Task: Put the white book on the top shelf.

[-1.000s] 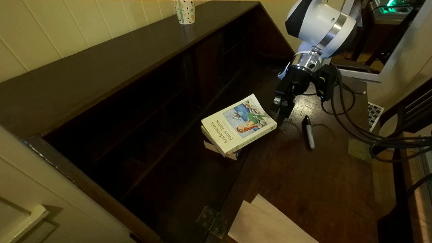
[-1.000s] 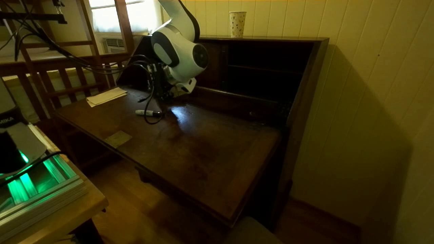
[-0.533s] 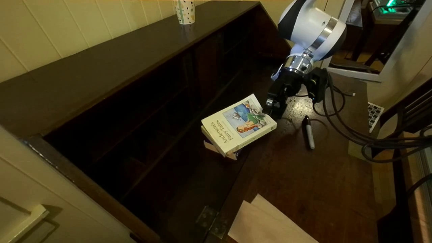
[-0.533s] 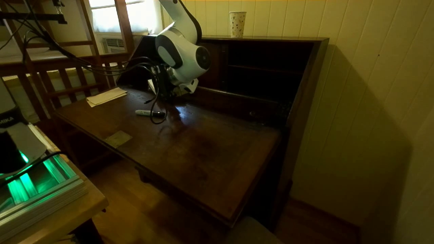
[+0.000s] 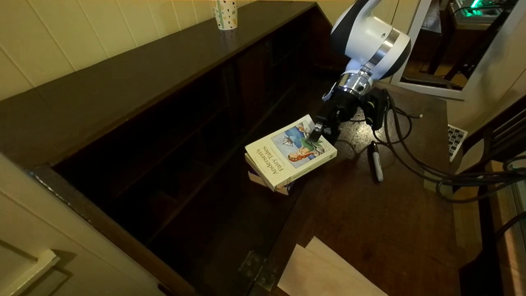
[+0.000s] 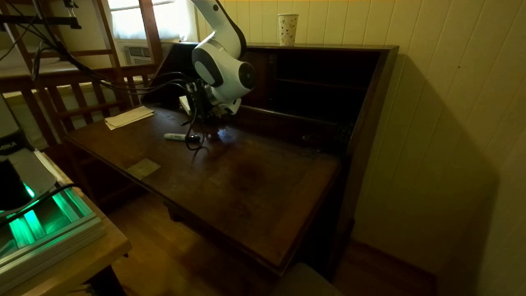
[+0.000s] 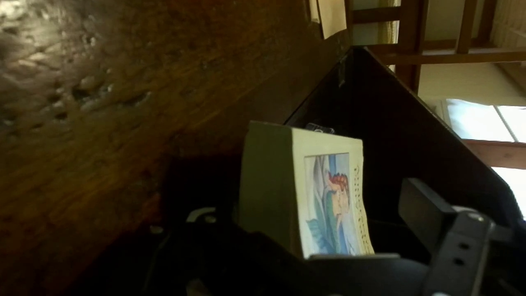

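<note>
Two fingers (image 7: 424,216) of my gripper (image 5: 323,133) stand wide apart with nothing held: one is above the cover of the white book (image 5: 287,154), the other low beside its page edges (image 7: 265,185), though I cannot tell whether it reaches underneath. I judge this stance suits a pinch across the thickness, since the cover looks too broad for me. In an exterior view the white book lies at eight o'clock from me, propped on a lower book (image 5: 257,179); that lift probably leaves room for a finger beneath. The marker (image 5: 376,161) at four o'clock lies apart from me. Farthest, at nine o'clock, what I take for the top shelf (image 5: 164,131) is a wide dark upper recess of the bookcase (image 5: 144,74), where the book is due.
</note>
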